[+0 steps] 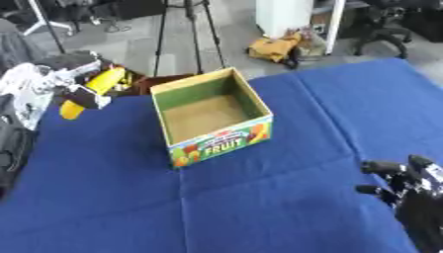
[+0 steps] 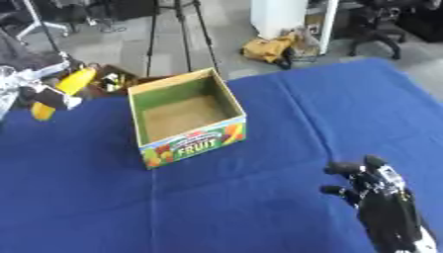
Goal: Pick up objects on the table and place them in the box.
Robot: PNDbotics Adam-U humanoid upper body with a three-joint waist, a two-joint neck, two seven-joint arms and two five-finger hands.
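An open fruit box point(image 1: 212, 118) is set on the table point(image 1: 259, 207), toward its far middle, with nothing seen inside it. To the box's left, above the table's far left edge, a banana point(image 1: 93, 90) is held in the left hand point(image 1: 65, 86). The right hand point(image 2: 368, 185) is placed near the lower right corner, well apart from the box.

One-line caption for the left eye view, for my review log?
Left hand holds a banana beside the empty fruit box on the blue table; right hand idles lower right.
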